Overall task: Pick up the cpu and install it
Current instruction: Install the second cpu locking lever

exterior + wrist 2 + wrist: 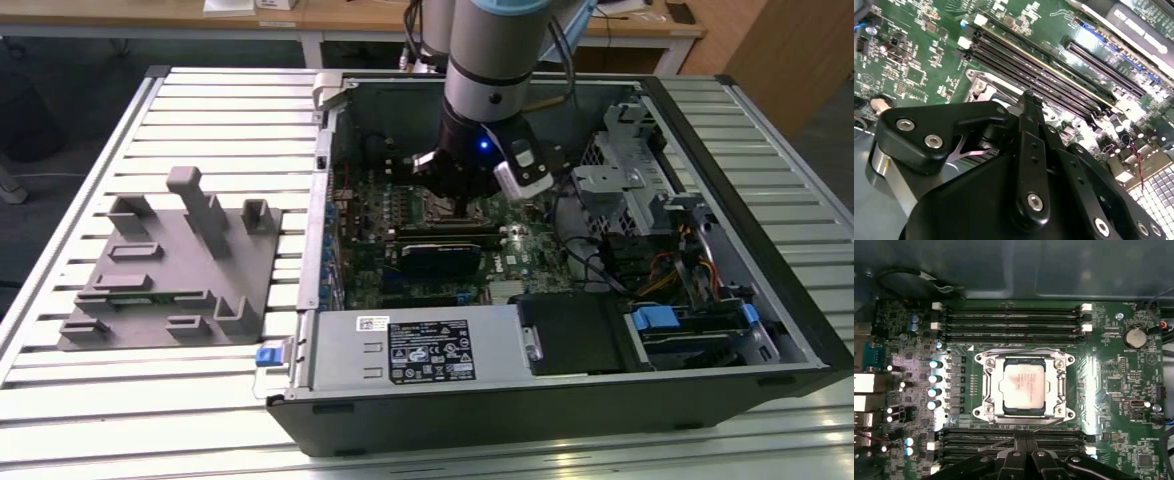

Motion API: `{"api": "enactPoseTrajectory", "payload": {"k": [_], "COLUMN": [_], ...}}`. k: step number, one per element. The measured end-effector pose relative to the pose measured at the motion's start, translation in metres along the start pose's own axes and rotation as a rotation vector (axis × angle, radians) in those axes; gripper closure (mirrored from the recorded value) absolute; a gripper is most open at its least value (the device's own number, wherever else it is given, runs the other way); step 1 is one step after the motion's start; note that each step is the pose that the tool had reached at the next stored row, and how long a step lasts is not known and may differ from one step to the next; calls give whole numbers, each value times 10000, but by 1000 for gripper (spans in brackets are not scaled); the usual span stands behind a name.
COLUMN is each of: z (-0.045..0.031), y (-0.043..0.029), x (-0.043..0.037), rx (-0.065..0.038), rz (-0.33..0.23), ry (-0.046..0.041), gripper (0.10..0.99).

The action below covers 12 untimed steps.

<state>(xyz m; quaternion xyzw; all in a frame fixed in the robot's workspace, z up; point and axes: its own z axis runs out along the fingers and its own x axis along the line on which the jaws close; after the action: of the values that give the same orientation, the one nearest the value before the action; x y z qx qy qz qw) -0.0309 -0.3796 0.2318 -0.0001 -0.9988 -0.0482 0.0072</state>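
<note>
Place: you are looking at a robotics lab or test workshop.
Work surface: slatted aluminium tabletop [200, 95] under your gripper.
Workpiece: opened computer case [561, 400], motherboard [1114, 370] exposed beneath the gripper.
Fixture: grey moulded block [174, 270] beside the case.
Background: wooden desks [347, 20] beyond the arm.

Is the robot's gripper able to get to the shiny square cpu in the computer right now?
Probably yes. The cpu sits face-up in its socket with nothing covering it, and the gripper hangs just beside it over the motherboard; the open computer case leaves the way free.
</note>
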Motion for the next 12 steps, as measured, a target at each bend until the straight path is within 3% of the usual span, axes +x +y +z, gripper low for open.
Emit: {"api": "enactPoseTrajectory", "payload": {"k": [3, 8, 12], "z": [4, 17, 47], "y": [0, -5, -9], "x": [0, 0, 3], "rx": [-22, -106, -196], "rz": [-1, 32, 33], "ry": [21, 349, 385], "gripper": [980, 980, 980]}}
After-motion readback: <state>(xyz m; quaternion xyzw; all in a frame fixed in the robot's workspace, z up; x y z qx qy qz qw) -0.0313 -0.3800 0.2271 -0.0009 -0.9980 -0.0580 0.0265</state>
